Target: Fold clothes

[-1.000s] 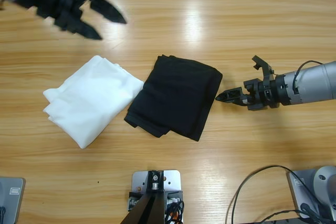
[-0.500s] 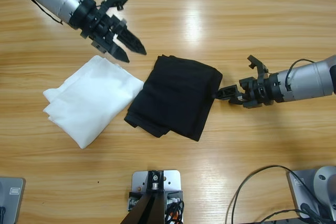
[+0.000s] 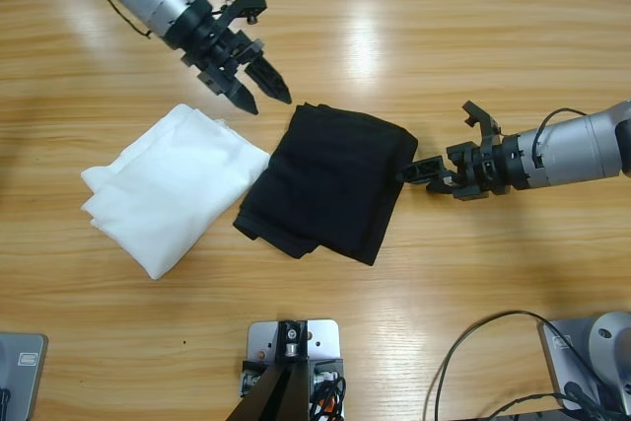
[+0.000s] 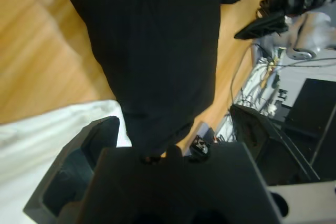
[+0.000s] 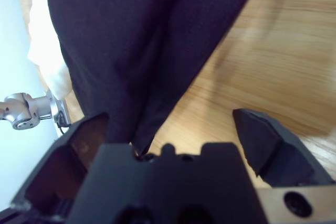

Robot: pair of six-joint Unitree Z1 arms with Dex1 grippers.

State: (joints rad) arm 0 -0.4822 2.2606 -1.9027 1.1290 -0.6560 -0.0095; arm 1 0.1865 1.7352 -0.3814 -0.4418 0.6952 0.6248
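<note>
While the black polo shirt [image 3: 330, 181] lies folded into a thick slanted bundle near the middle of the wooden worktop [image 3: 394, 46], both arms reach toward it from opposite sides. Its left edge touches the white folded garment [image 3: 168, 186], which lies just beside it.

From the upper left corner comes the left gripper [image 3: 259, 91], its fingers [image 3: 274, 84] parted and pointing down at the shirt's upper left corner, just short of the fabric. Looking along those fingers, the left wrist view shows the shirt [image 4: 152, 51] stretching away, with white cloth [image 4: 47, 129] at the lower left and the other arm's gripper [image 4: 252, 3] beyond.

From the right edge comes the right gripper [image 3: 422, 171], at the shirt's right edge. In the right wrist view its fingers [image 5: 268, 140] stand spread wide, the shirt's edge [image 5: 142, 40] running down between them toward the left one.
</note>
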